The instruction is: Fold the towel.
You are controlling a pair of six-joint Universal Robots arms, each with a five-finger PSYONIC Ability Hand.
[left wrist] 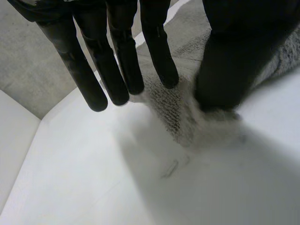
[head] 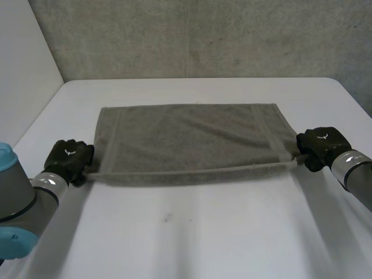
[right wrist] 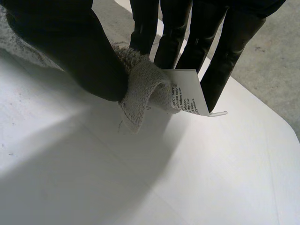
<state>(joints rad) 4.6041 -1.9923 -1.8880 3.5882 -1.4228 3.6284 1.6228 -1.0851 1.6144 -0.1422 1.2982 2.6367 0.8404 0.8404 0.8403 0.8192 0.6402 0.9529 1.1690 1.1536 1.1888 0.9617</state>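
Note:
A grey towel [head: 186,139] lies spread across the middle of the white table [head: 203,232], its near edge stretched in a line between my two hands. At the towel's near left corner is my left hand [head: 70,158]. In its wrist view the left hand [left wrist: 117,70] has straight fingers, and it pinches the towel corner [left wrist: 168,103] between thumb and fingers. My right hand [head: 322,145] is at the near right corner. In that wrist view the right hand [right wrist: 70,47] pinches the towel corner [right wrist: 140,89] between thumb and fingers. A white care label [right wrist: 185,91] sticks out of the pinched corner.
A grey wall runs behind the table and a white wall stands at the left. Bare white tabletop stretches in front of the towel towards me and along both sides. The table's far right corner is rounded.

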